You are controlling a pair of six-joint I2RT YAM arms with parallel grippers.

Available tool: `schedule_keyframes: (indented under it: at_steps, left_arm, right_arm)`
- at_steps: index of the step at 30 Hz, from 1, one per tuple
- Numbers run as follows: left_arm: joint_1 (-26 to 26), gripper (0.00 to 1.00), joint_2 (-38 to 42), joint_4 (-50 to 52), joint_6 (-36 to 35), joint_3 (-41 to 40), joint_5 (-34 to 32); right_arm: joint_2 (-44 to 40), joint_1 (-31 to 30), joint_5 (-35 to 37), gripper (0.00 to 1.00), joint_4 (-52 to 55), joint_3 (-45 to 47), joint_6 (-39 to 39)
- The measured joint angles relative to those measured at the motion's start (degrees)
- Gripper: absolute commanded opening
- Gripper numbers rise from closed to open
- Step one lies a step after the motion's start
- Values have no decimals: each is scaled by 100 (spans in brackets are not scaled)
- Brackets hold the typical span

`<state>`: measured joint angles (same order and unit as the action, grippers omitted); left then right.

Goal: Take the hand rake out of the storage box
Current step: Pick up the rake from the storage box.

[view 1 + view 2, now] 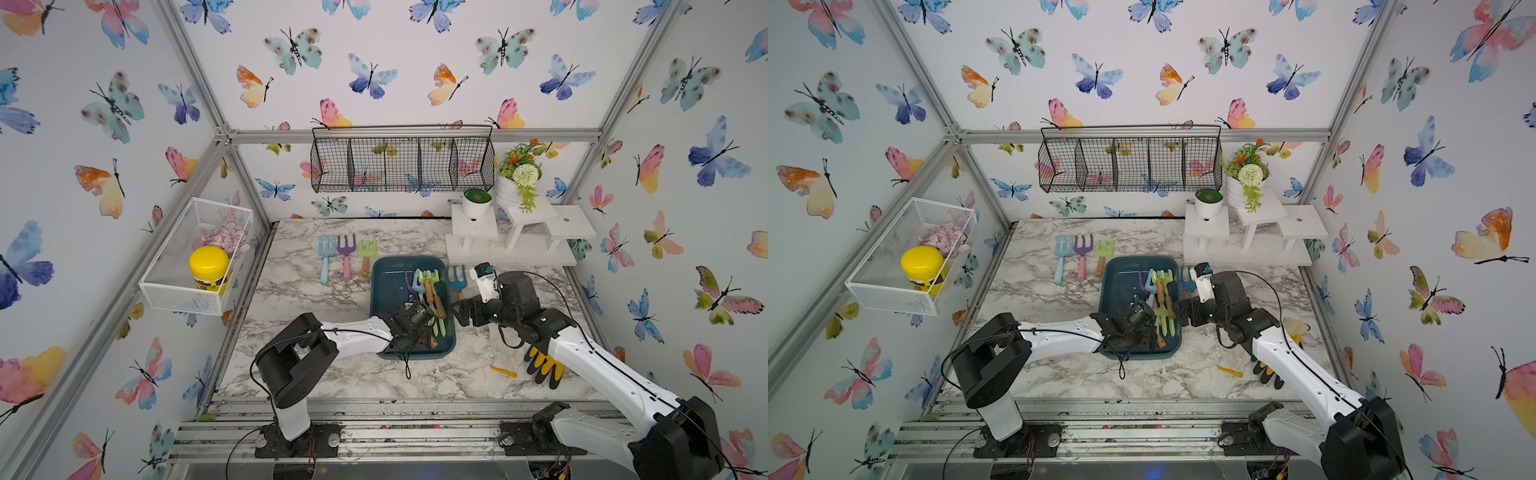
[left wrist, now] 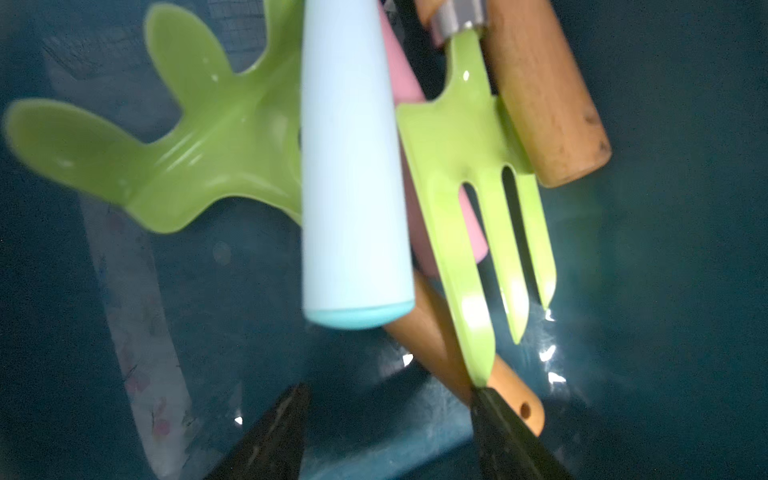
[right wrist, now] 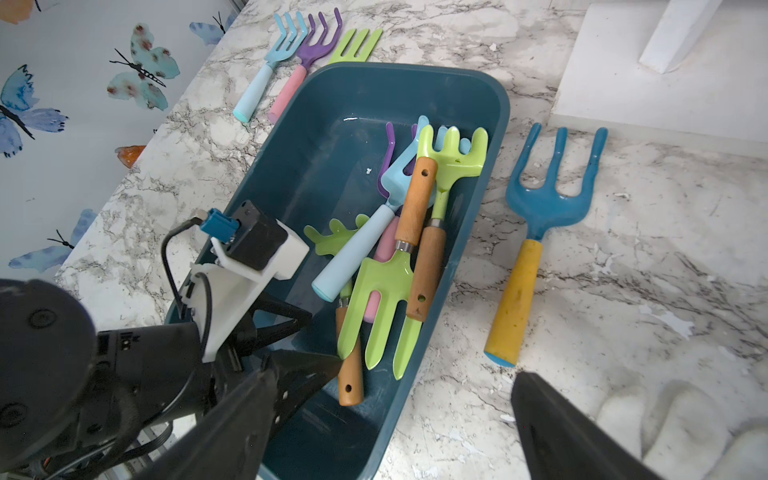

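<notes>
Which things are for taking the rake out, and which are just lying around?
For the job: storage box, garden tools piled inside, left gripper.
Just lying about: three forks beside the box, yellow-handled fork, gloves, yellow jar, flowers.

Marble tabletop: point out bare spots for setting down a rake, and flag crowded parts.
Free: the marble left of the storage box, between the three laid-out rakes and the left arm; also the strip before the box. Crowded: right of the box, with the blue fork and gloves.
</notes>
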<state>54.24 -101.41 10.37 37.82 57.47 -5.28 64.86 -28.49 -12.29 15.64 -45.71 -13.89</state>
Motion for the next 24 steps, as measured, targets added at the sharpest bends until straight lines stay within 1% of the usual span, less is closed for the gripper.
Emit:
schedule_keyframes:
  at_steps: [3,5,7,16,24]
  left_arm:
    - [0,81,-15,0,15,37,-7]
    - [0,83,-15,17,13,103,-22]
    - [-2,84,-15,17,11,177,-42]
    - [-105,75,-138,13,-42,205,-236]
    - [-195,71,-122,-33,-81,175,-267]
  right_arm:
    - [0,0,-13,98,-24,22,0]
    - [2,0,-20,98,-31,35,0]
    - [11,0,-39,98,-31,37,0]
    - [17,0,-129,98,-46,61,0]
    - [17,0,-164,98,-68,68,0]
